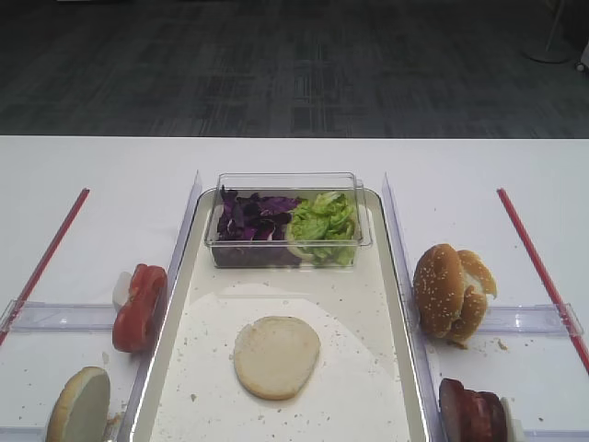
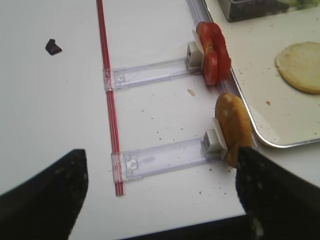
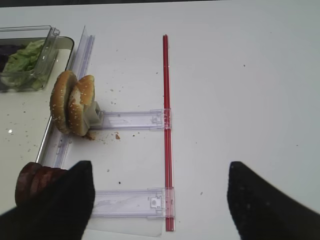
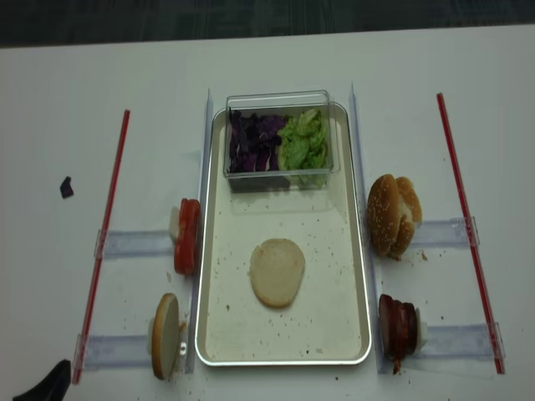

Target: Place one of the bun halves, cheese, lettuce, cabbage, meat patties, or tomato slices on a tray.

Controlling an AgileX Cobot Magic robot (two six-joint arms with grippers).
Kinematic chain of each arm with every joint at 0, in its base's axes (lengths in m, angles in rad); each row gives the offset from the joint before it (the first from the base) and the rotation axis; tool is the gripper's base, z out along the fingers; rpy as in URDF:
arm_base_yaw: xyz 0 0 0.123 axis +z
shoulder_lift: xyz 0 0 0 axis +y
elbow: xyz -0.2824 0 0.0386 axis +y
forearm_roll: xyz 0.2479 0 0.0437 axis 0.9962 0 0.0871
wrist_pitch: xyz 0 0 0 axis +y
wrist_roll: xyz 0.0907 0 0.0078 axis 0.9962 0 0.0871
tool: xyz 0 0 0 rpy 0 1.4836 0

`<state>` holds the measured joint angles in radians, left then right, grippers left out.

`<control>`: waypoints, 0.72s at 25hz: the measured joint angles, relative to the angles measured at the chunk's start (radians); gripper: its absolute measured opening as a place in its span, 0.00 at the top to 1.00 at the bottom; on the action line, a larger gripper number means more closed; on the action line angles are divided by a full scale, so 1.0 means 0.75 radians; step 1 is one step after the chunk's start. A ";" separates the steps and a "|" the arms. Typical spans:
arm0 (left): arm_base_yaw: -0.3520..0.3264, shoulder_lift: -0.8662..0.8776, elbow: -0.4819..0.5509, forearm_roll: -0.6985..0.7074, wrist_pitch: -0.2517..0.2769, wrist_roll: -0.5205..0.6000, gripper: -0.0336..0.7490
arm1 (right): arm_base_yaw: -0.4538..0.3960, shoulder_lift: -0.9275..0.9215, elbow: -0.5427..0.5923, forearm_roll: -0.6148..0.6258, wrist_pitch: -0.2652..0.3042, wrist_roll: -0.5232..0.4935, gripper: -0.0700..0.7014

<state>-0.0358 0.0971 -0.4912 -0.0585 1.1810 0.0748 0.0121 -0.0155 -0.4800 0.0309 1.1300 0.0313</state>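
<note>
The left gripper [image 2: 160, 195] hangs above the counter [image 2: 55, 105] with its two dark fingers [image 2: 47, 200] spread wide and nothing between them. Just ahead of it a pale bun half stands on edge [image 2: 231, 125] against a clear plastic holder [image 2: 165, 156], and beyond that the tomato slices [image 2: 214, 52] stand on edge against a second holder. A red strip [image 2: 107, 95] runs along the holders' outer ends.

The right gripper [image 3: 160, 192] is likewise parted and empty over the counter's right side. The meat patties [image 3: 32, 182] sit by its left finger, and the sesame-seeded buns [image 3: 72, 104] stand upright farther on.

Between the two sides lies the tray [image 4: 334, 334], speckled with crumbs. One of the bun halves [image 4: 277, 272] lies flat near the tray's middle, cut face up, touching nothing else. At the tray's far end a clear plastic box [image 4: 280, 102] holds the cabbage [image 4: 255, 142] on the left and the lettuce [image 4: 305, 142] on the right.
</note>
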 joint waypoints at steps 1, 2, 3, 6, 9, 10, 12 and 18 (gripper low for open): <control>0.000 -0.017 0.000 0.005 0.000 -0.012 0.25 | 0.000 0.000 0.000 0.000 0.000 0.000 0.17; 0.000 -0.034 0.000 0.011 0.000 -0.027 0.25 | 0.000 0.000 0.000 0.000 0.000 0.000 0.17; 0.000 -0.057 0.000 0.019 0.000 -0.038 0.25 | 0.000 0.000 0.000 0.000 0.000 0.000 0.17; 0.000 -0.122 0.000 0.056 0.000 -0.087 0.25 | 0.000 0.000 0.000 0.000 0.000 0.000 0.17; 0.000 -0.147 0.000 0.085 0.000 -0.133 0.25 | 0.000 0.000 0.000 0.000 0.000 0.000 0.17; 0.000 -0.150 0.000 0.088 0.002 -0.136 0.25 | 0.000 0.000 0.000 0.000 0.000 0.000 0.17; 0.000 -0.150 0.000 0.093 0.002 -0.145 0.25 | 0.000 0.000 0.000 0.000 0.000 0.000 0.17; 0.000 -0.150 0.000 0.101 0.002 -0.169 0.25 | 0.000 0.000 0.000 0.000 0.000 0.000 0.17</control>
<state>-0.0358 -0.0153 -0.4912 0.0173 1.1828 -0.0517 0.0121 -0.0155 -0.4800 0.0309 1.1300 0.0313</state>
